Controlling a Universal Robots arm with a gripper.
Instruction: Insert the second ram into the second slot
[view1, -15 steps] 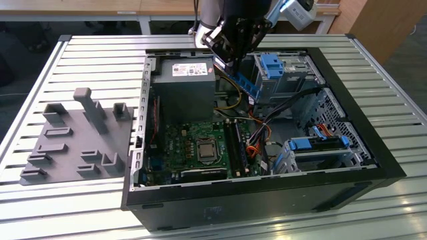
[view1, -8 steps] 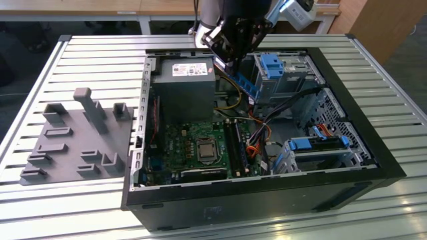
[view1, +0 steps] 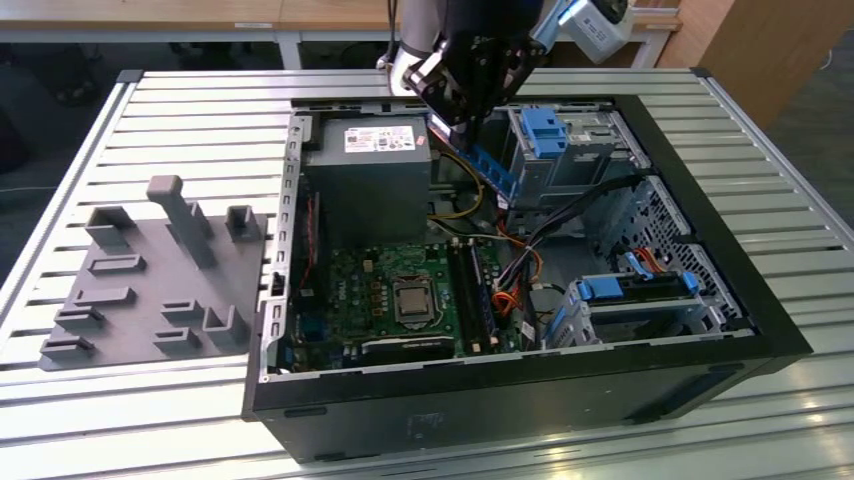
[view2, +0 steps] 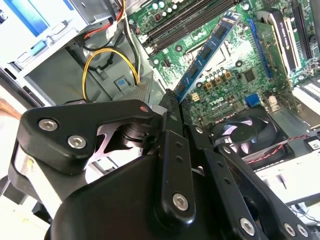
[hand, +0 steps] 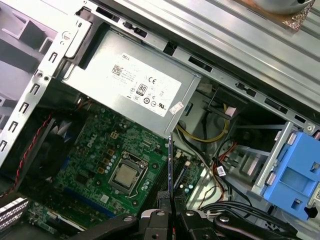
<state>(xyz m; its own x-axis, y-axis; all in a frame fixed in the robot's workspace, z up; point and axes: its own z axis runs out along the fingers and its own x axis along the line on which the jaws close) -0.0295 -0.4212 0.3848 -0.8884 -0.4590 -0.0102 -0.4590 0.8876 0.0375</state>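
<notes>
My gripper (view1: 470, 133) hangs over the open computer case, shut on the second ram (view1: 491, 172), a thin blue stick slanting down from the fingers above the motherboard (view1: 360, 290). In the second wrist view the gripper (view2: 172, 98) clamps the ram (view2: 210, 50) near its middle, and its chips show. The first wrist view has the ram (hand: 170, 165) edge-on, rising from the gripper (hand: 169, 201). The dark memory slots (view1: 477, 292) lie below beside the processor socket (view1: 402, 301), apart from the stick. I cannot tell which one is the second slot.
A grey power supply (view1: 367, 160) fills the case's far corner, close to the gripper. Blue drive-bay clips (view1: 541, 130) stand at the exterior view's right, with loose cables (view1: 534, 215) between. A grey fixture with pegs (view1: 147, 280) lies outside the case on the slatted table.
</notes>
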